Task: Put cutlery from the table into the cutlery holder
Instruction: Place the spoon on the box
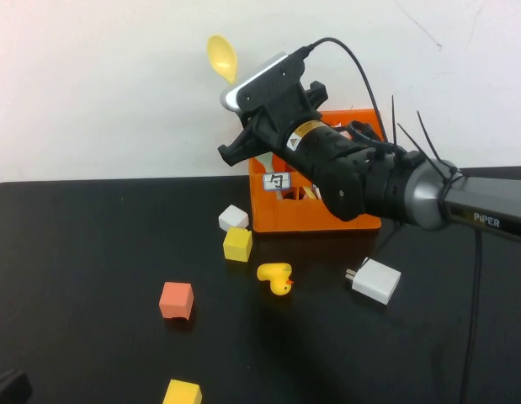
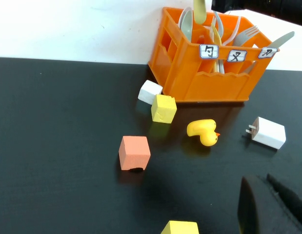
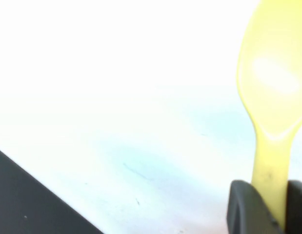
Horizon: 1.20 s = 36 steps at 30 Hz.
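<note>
My right gripper point(image 1: 236, 91) is shut on the handle of the yellow spoon point(image 1: 221, 57), and in the right wrist view its fingers point(image 3: 243, 204) pinch the spoon point(image 3: 272, 97). The spoon is upright with its bowl on top, held in the air above the left end of the orange cutlery holder point(image 1: 315, 210). In the left wrist view, the spoon's lower end point(image 2: 199, 9) hangs over the cutlery holder point(image 2: 214, 83), which stands at the back of the black table point(image 1: 92, 252). Several pale utensils stand in it. My left gripper point(image 2: 265, 200) is shut and empty, raised at the near left corner point(image 1: 7, 387).
In front of the holder lie a white cube point(image 1: 233, 218), a yellow cube point(image 1: 237, 244), a yellow toy duck point(image 1: 277, 278) and a white charger block point(image 1: 376, 280). An orange cube point(image 1: 176, 300) and another yellow cube point(image 1: 183, 393) sit nearer to me.
</note>
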Available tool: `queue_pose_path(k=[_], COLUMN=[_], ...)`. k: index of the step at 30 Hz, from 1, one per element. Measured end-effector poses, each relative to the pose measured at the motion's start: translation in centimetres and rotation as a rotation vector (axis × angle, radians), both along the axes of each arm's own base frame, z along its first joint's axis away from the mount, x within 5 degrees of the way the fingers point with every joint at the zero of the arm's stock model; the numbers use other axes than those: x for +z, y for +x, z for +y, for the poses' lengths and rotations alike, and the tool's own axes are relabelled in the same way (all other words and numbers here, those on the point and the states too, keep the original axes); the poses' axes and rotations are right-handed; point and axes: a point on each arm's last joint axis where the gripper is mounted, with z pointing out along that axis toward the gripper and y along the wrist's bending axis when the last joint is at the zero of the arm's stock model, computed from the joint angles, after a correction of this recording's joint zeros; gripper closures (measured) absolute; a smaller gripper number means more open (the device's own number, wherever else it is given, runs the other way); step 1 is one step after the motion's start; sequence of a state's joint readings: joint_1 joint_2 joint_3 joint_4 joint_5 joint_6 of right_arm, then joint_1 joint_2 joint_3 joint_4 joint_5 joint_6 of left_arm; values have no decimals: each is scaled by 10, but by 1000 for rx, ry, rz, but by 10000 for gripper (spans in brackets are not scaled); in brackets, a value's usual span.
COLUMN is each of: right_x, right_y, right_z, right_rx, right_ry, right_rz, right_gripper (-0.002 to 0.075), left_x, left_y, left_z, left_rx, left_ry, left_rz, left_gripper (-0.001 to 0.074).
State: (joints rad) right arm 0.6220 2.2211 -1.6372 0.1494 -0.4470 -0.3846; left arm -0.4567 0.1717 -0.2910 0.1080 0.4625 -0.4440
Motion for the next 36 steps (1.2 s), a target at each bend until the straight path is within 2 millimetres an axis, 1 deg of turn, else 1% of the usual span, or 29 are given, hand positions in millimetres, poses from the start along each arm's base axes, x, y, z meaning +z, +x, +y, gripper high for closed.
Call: queue_pose_path(k=[11,13,17,18,22,26,29,30,33,36], right_x=[-5,-6,-10,-10,-12,-11,3,12,46,86], right_y=[6,6,5,5,4,4,1,-1,-11,-27], right_z=[-11,-11,-10,-10,-10,-10,-12,-13,-18,-26], right_rx=[-34,-31,-27,-25,-23,-22,-13,-6,14,36], right_ry=[-9,-16,-24,-28,-35,-35,-43,-48,-62,-71], right_rz=[60,72,112,120,135,135,119,110,101,110], right_gripper=[589,552,422,400,369,367,382,400,486,609], left_x=[0,0,0,0,0,0,0,0,-1,-1], left_y=[0,0,0,0,0,0,0,0,0,0], left_z=[0,0,0,0,0,0,0,0,0,0], left_rx=[0,0,0,0,0,0,1,1,1,1], left_ry=[1,1,1,1,1,2,2,2,3,3], left_rz=[0,0,0,0,0,1,3,3,5,5], left_gripper=[736,736,736,736,736,736,736,736,736,736])
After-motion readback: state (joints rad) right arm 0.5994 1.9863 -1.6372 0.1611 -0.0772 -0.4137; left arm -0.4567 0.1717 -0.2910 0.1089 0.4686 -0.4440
